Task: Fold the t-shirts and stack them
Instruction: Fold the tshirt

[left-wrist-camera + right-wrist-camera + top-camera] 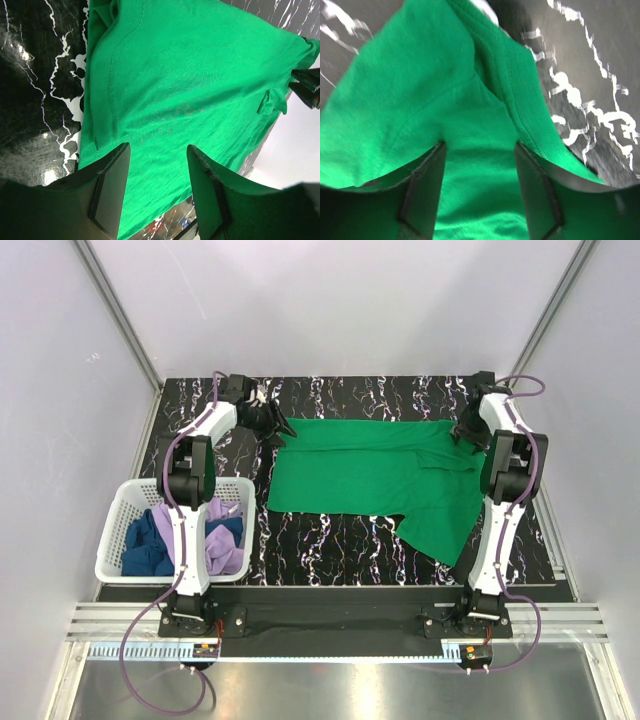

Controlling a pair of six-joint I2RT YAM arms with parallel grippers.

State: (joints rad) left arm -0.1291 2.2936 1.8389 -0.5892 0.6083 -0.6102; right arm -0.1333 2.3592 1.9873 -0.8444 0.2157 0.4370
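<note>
The left gripper, its arm stretched to the far left, stands half open at the green shirt's far left corner. The right gripper, slightly wider, sits at the far right corner, gripping nothing. The shirt lies spread on the black marbled surface, one part trailing toward the near right. The wrist views show cloth between the fingers, bunched on the right. Only the top view shows the basket holding lilac and blue shirts.
</note>
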